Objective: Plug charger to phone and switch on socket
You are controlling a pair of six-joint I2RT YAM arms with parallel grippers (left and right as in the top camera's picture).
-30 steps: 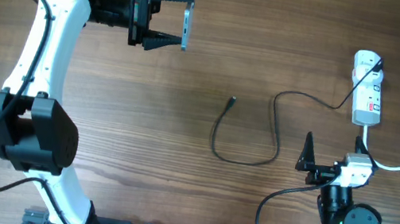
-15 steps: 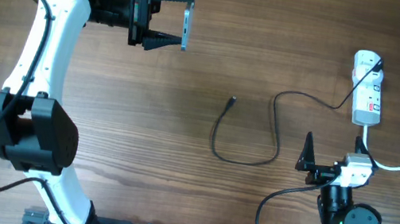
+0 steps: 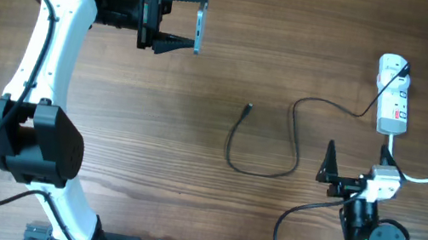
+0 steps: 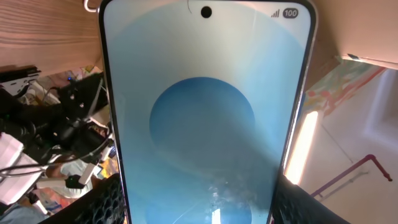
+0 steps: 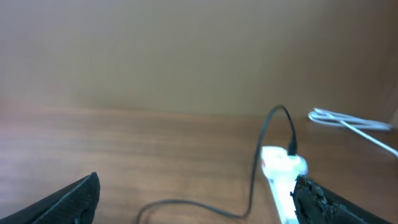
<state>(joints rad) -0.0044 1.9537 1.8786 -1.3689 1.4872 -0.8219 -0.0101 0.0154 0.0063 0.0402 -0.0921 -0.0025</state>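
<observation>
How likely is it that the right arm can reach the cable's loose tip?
Probably yes: the right fingers stand open, and only the cable itself loops over the table between them and the tip.

Overhead view: table (image 3: 201, 92) lit evenly and brightly, sharply rendered, only faint soft shadows cast; left wrist view: phone (image 4: 205, 124) screen glowing, pale glare seen near its lower edge, background washed out at right; right wrist view: dimmer, socket (image 5: 283, 169) blurred.

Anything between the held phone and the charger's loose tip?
Nothing: overhead shows only bare table between the phone in the left gripper and the charger tip.
</observation>
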